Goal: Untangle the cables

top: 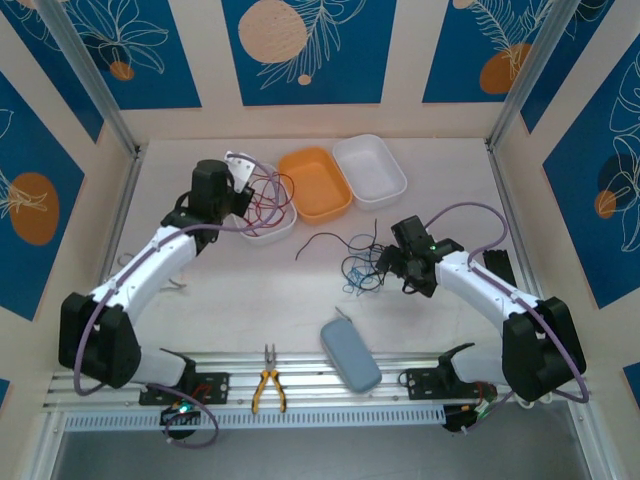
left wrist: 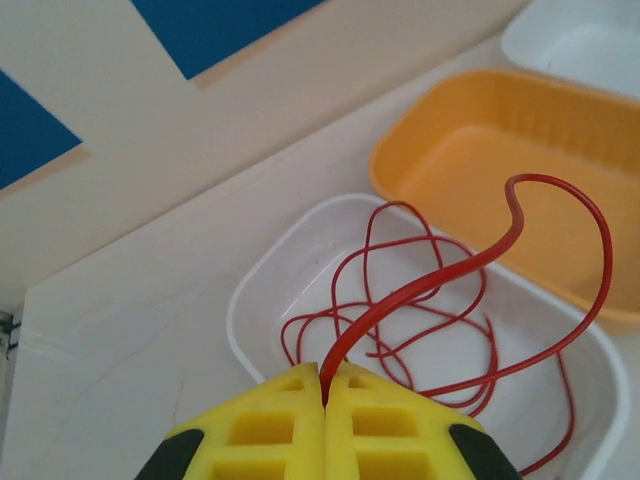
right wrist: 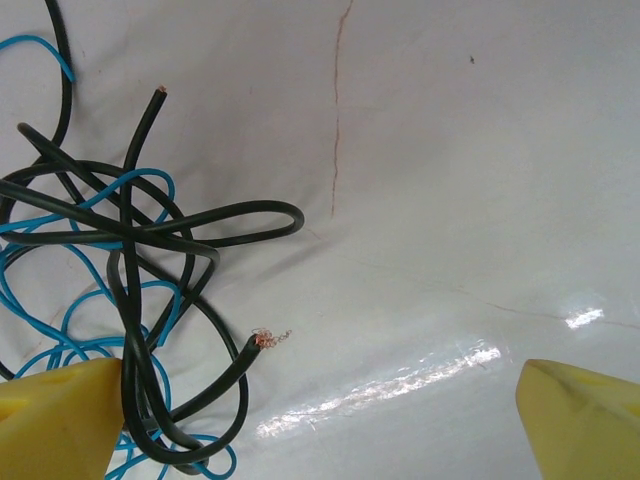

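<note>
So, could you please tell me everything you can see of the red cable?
The red cable is thin, glossy and flexible, seemingly plastic-sheathed. One end is pinched between the shut yellow fingers of the left gripper; from there it arches up and curves back down. The rest lies in loose overlapping coils inside the white tray, next to the orange tray.

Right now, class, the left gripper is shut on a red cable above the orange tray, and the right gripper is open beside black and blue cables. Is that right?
No. The left wrist view shows the left gripper holding the red cable above the white tray, next to the orange tray. The rest stands.
</note>
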`<state>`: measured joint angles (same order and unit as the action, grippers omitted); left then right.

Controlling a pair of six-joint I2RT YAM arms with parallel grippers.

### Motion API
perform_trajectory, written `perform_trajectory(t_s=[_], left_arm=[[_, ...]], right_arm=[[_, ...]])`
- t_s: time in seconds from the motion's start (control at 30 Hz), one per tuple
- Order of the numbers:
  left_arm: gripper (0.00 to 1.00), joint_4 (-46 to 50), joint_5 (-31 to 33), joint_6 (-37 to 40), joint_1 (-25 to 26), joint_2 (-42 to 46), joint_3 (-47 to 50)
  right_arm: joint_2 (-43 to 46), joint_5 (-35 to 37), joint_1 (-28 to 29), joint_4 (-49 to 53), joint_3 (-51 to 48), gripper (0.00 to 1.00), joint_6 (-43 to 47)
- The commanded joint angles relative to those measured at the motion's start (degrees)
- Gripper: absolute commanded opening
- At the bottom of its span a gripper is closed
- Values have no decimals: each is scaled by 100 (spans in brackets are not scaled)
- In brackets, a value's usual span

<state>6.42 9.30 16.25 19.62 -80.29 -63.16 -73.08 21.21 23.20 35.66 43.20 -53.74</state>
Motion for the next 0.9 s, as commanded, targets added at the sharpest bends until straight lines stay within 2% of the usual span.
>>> perform_trajectory(t_s=[0.0,0.2,0.67,0.87], left_arm=[[0,392,-452,786,-215,-215,-397],[0,390,-652,1636,-344,-680,-720],[0,1387,-974,3564,-545,-1452,-1458],[0,1848,-1187,4066,-599,-1863,-1801]], right_arm=[[152,78,-38,156,-92,99,-119],[189,57,-42,167,-84,99,-122],[285,66,-43,292,-30,99,-144],[255,67,-43,267,-3,99,-154]])
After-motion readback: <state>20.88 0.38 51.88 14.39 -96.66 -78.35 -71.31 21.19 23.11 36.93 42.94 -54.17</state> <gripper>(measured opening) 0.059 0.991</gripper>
